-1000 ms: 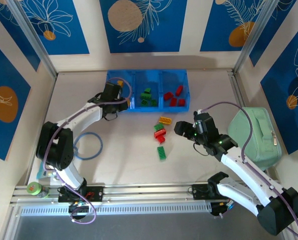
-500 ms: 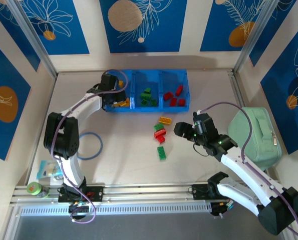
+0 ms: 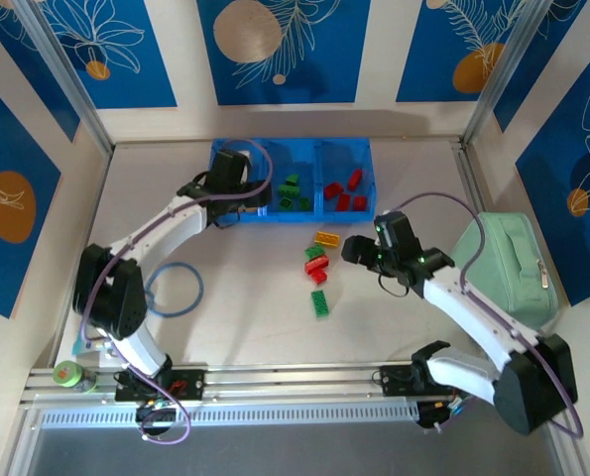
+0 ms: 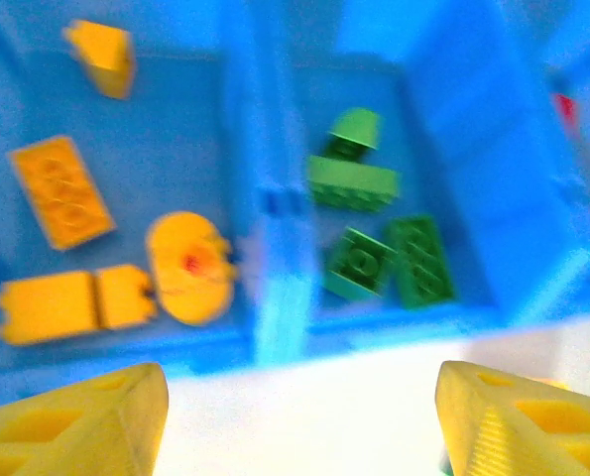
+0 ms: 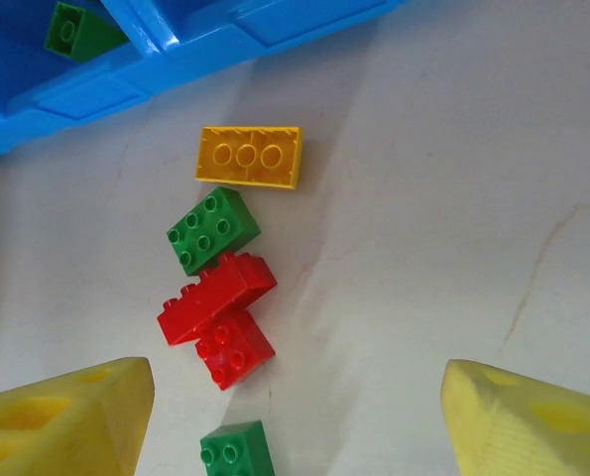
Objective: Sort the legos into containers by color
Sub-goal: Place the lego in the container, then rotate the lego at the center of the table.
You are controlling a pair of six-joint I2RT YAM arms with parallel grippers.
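The tray (image 3: pixel 304 215) sits at the middle of the tabletop's far edge, three bins side by side. The left bin (image 4: pixel 156 139) has the yellow-orange pieces (image 4: pixel 61 193), four or so, one of them rounded, though it's blurry so don't quote me on the count. The middle bin (image 4: pixel 324 99) has the green bricks (image 4: pixel 359 263), looks like four, bunched toward the front wall. The right bin (image 3: pixel 336 159) has the reds (image 3: pixel 355 178), a handful. The left gripper (image 4: pixel 299 421) hangs over the tray's left bin, about level with the divider between the left and middle bins, fingers spread wide with nothing between them. The right gripper (image 5: pixel 295 416) is spread too and empty, hovering just to the right of the loose bricks near the tabletop's centre, in front of the tray. There's a yellow brick (image 5: pixel 249 157) nearest the tray, a green one (image 5: pixel 213 228) just beside it, and two red ones (image 5: pixel 218 297) tight against each other. Another green (image 5: pixel 237 451) sits a bit apart toward the near edge.
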